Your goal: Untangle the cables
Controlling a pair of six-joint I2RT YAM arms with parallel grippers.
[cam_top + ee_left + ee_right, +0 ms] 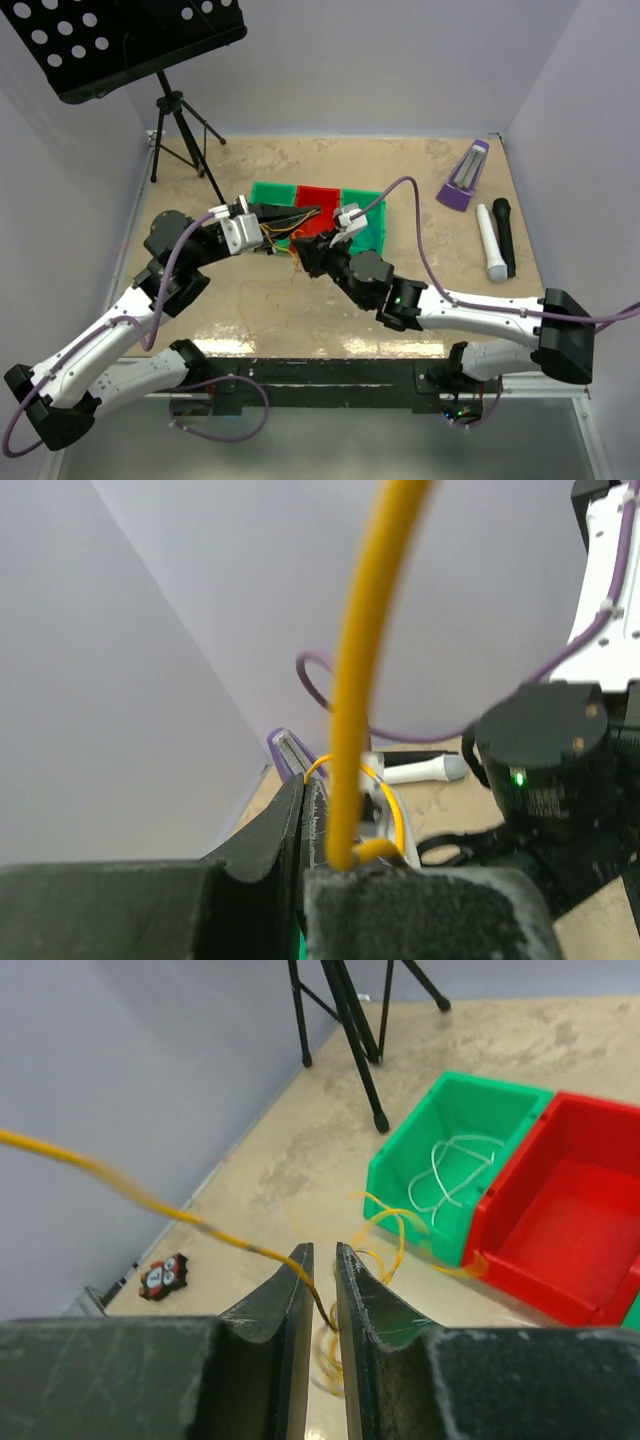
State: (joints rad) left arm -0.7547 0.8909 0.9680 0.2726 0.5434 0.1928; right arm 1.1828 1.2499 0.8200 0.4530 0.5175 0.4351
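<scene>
A yellow cable (350,730) rises from the fingers (270,850) of the left gripper, which are clamped tight on it. The fingers (285,1305) of the right gripper stand a narrow slit apart, with that cable running between them. A white cable (450,1165) lies in the green bin (400,1175) at their 1 o'clock, on the bench (290,1150).

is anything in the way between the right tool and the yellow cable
Nothing visible. In the right wrist view the yellow cable runs straight into the narrow slit between the fingers of the right tool, with no other cord or bin across it. The slit looks wider than the cable, so no clamp yet.
</scene>
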